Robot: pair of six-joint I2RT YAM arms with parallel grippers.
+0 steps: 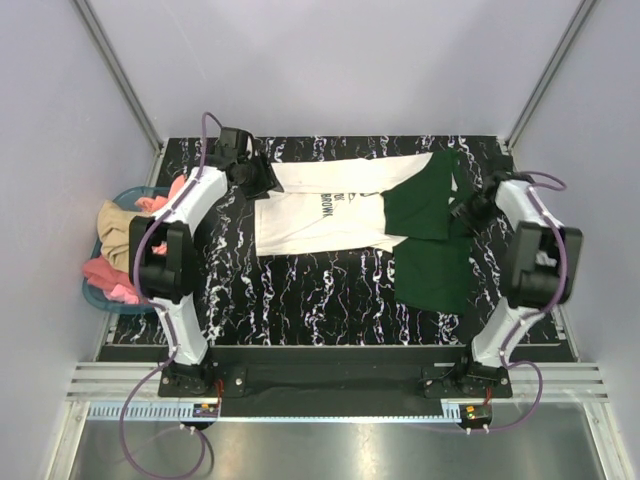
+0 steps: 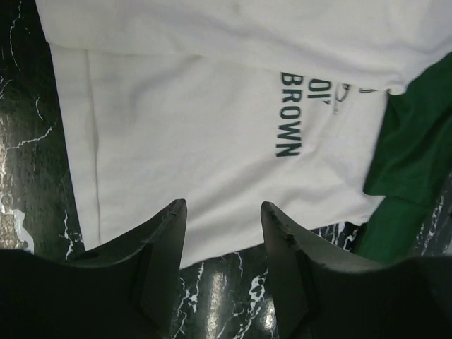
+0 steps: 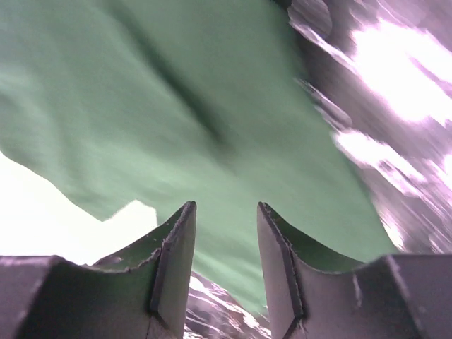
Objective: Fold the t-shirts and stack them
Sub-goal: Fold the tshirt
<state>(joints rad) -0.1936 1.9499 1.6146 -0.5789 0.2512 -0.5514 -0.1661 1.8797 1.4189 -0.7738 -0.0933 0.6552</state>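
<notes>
The cream-white t-shirt [image 1: 320, 205] with dark lettering lies partly folded on the black marbled table [image 1: 320, 290]; the left wrist view shows it [image 2: 212, 127] with "BROWN" readable. Its dark green sleeves lie to the right, one folded over the white body, and fill the right wrist view [image 3: 176, 106]. My left gripper [image 1: 262, 183] is open and empty at the white shirt's far left corner, its fingers [image 2: 159, 244] over the shirt's edge. My right gripper [image 1: 462, 213] is open and empty over the green sleeves' right side.
A blue basket [image 1: 95, 295] with pink and tan clothes [image 1: 120, 235] stands off the table's left edge. Metal frame posts rise at the back corners. The table's near rail [image 1: 330, 365] holds both arm bases.
</notes>
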